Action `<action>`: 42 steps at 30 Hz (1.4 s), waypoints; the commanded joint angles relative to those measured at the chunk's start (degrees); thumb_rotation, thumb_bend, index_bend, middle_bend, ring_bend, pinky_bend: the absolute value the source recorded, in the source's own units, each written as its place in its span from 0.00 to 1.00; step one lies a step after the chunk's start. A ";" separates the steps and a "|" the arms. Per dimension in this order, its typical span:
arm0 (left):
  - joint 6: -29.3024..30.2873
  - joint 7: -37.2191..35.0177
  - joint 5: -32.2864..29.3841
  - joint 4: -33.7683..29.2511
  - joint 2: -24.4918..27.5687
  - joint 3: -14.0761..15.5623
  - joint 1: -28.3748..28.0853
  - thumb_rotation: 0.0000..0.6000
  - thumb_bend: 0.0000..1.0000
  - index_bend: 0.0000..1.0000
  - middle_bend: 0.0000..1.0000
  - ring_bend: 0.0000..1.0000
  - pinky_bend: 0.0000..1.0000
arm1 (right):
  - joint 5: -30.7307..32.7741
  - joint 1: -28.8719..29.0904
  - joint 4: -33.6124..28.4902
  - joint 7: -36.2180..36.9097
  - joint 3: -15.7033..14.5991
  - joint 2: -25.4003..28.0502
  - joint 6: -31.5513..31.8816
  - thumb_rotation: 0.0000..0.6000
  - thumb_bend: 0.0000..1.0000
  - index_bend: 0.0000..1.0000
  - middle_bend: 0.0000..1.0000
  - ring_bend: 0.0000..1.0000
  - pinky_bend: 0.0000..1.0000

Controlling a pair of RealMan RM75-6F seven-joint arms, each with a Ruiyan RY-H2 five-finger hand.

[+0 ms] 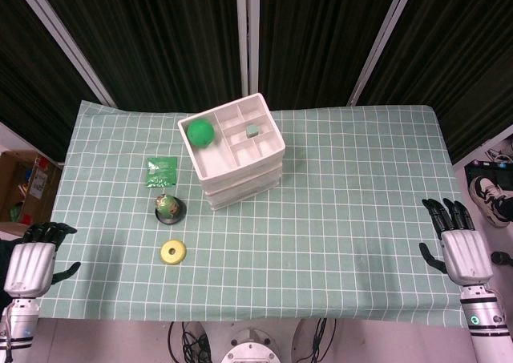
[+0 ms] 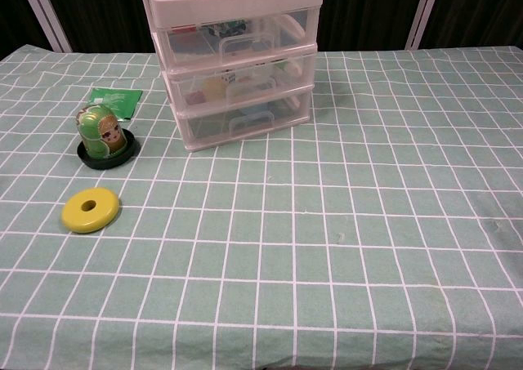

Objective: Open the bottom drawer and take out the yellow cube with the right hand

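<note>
A white plastic drawer unit with three clear drawers stands at the table's back middle. Its bottom drawer is closed, handle facing forward. Through the clear fronts I see blurred contents, with a yellowish shape behind the middle drawer's front; I cannot make out the yellow cube for certain. My right hand hovers at the table's near right edge, fingers apart, holding nothing, far from the drawers. At the near left edge my left hand is likewise open and empty. Neither hand shows in the chest view.
A green ball and a small grey-green block lie in the unit's top tray. Left of the drawers are a green packet, a green doll figure on a black base and a yellow ring.
</note>
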 commanded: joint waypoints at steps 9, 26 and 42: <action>0.41 -0.39 0.85 -0.11 0.21 0.08 -0.09 1.00 0.13 0.21 0.20 0.18 0.21 | -0.49 0.05 -0.26 1.08 -0.24 -0.10 0.25 1.00 0.28 0.05 0.10 0.00 0.01; 2.62 0.76 1.86 -0.86 0.20 0.81 1.42 1.00 0.12 0.22 0.20 0.18 0.21 | -1.58 16.08 -11.93 28.17 4.76 1.95 -19.59 1.00 0.33 0.06 0.40 0.31 0.43; 2.21 -2.62 0.77 2.22 -0.55 1.06 2.40 1.00 0.12 0.22 0.20 0.18 0.21 | 25.80 34.95 -2.91 48.41 14.54 -17.41 -47.75 1.00 0.55 0.09 0.75 0.83 0.89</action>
